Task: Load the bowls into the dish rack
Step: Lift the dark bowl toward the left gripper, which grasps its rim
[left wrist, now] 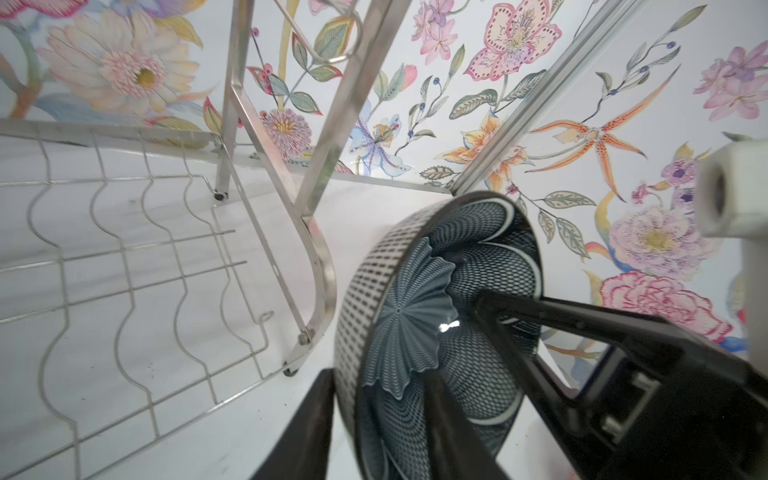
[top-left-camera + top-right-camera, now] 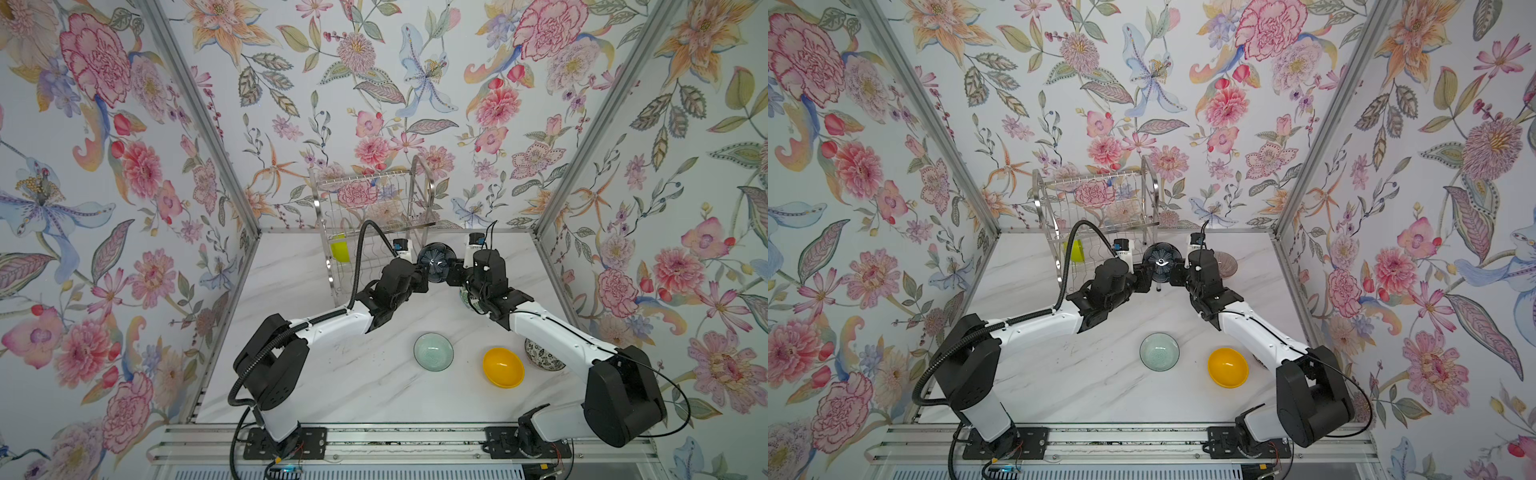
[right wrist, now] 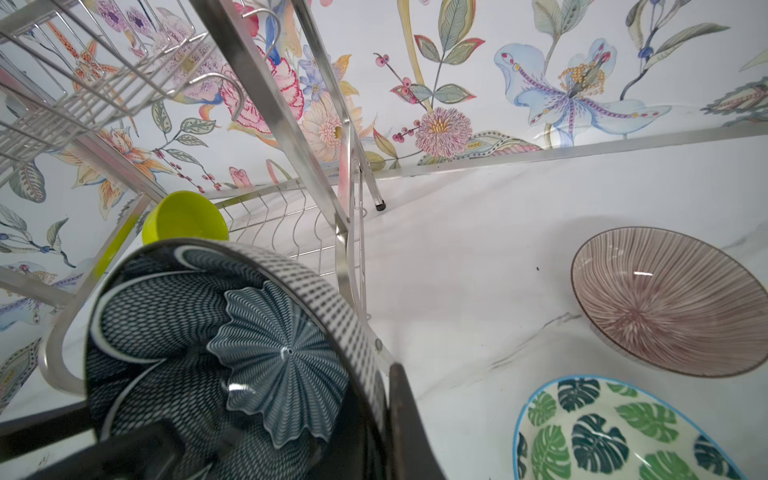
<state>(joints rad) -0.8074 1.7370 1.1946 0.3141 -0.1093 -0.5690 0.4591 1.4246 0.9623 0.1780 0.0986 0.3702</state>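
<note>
A dark navy floral bowl (image 2: 435,262) (image 2: 1160,262) hangs on its side just right of the dish rack (image 2: 374,195) (image 1: 316,257), above the table. My left gripper (image 2: 422,274) (image 1: 376,382) is closing on its left rim, one finger outside the wall and one inside. Opposite it, my right gripper (image 2: 453,270) (image 3: 380,395) is shut on the right rim, its outer finger flat against the checked wall. A lime green bowl (image 2: 340,248) (image 3: 185,218) stands on edge in the rack's lower tier.
On the marble table lie a pale green bowl (image 2: 433,351), an orange-yellow bowl (image 2: 503,367), a black-and-white floral bowl (image 2: 540,357) half under my right arm, a leaf-patterned bowl (image 3: 615,436) and a pinkish ribbed bowl (image 3: 665,303). Floral walls close three sides.
</note>
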